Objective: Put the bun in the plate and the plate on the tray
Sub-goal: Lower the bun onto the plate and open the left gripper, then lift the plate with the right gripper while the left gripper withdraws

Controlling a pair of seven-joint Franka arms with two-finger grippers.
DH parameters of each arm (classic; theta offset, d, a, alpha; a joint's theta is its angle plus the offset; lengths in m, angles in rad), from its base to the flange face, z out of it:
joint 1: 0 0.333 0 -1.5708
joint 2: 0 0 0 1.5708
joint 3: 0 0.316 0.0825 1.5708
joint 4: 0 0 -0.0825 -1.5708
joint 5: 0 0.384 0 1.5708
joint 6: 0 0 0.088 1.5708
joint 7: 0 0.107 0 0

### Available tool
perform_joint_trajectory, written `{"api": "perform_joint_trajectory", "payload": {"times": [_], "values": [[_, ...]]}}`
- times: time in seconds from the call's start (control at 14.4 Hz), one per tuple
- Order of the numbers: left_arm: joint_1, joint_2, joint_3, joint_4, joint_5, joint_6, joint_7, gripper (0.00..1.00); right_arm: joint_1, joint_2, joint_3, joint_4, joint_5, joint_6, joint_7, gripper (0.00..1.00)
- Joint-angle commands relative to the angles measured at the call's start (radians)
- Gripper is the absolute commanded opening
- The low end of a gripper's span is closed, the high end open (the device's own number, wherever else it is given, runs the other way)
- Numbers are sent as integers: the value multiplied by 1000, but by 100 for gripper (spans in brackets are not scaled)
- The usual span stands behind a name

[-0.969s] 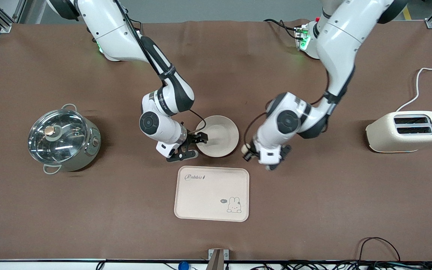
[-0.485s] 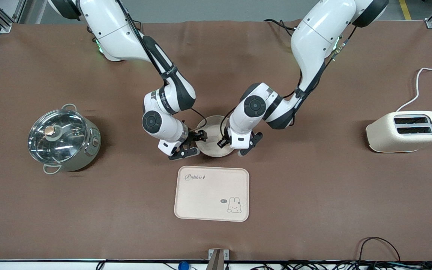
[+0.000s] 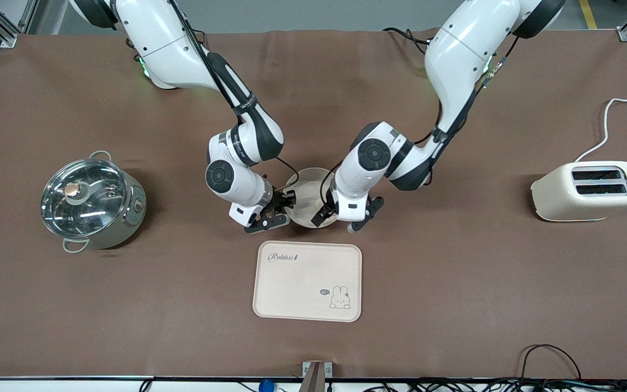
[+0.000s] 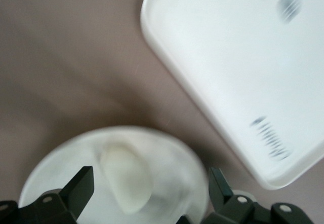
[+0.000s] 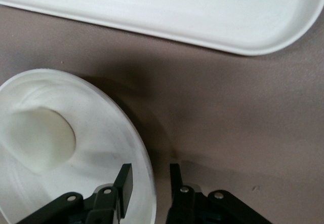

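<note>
Brown cloth covering the table [image 3: 455, 283]. Nearest the front camera, the tray [image 3: 307, 281] is lying bare. Just farther, the plate [image 3: 307, 188] is holding the bun [image 4: 126, 176], mostly hidden by both wrists. Left gripper [image 3: 339, 218] is hanging released over it; right gripper [image 5: 150, 187] is straddling the rim, grip unconfirmed. Pot [image 3: 91, 202] and toaster [image 3: 588, 190] sitting at the table's ends.

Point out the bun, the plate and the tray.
bun [image 4: 126, 176]: left wrist view, middle of the pale lump lying in the plate.
plate [image 5: 134, 133]: right wrist view, its raised rim.
tray [image 3: 302, 283]: front view, bare middle of its flat surface.
</note>
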Motion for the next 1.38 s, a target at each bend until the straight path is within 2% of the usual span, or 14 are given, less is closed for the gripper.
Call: {"api": "perform_joint_trajectory", "payload": {"times": [0.0, 0.07, 0.14, 0.28, 0.35, 0.55, 0.69, 0.76, 0.83, 0.97, 1.18, 1.32], "values": [[17, -117, 59, 92, 118, -224, 10, 100, 10, -19, -8, -42, -53, 44, -15, 12], [51, -134, 61, 139, 156, -317, 36, 100, 10, -19, -8, -42, -58, 44, -15, 4], [80, -162, 58, 184, 198, -438, 132, 100, 7, -19, -7, -42, -57, 42, -16, 0], [105, -226, 61, 212, 235, -583, 348, 100, -2, -19, -5, -42, -57, 45, -40, 0], [157, -277, 61, 213, 235, -619, 460, 100, -4, -22, -5, -40, -57, 42, -44, 0], [257, -407, 53, 212, 215, -752, 709, 100, -4, -41, -4, -33, -46, 33, -39, 0], [335, -476, 52, 212, 140, -795, 878, 100, -5, -61, -4, -17, -38, 35, -31, 0], [362, -513, 55, 212, 105, -833, 953, 100, -7, -61, -2, -2, -17, 33, -19, 0], [385, -550, 56, 212, 70, -882, 1008, 100, -13, -61, -4, 13, 45, 33, 7, 0], [401, -617, 102, 206, 14, -938, 1105, 100, -18, -53, -5, 65, 106, 38, 21, 0], [348, -671, 248, 201, -18, -1028, 1271, 100, -28, 11, -8, 189, 100, 36, 77, 0], [347, -704, 282, 198, -58, -1099, 1342, 100, -44, 77, -14, 292, 92, 22, 116, 0]]}}
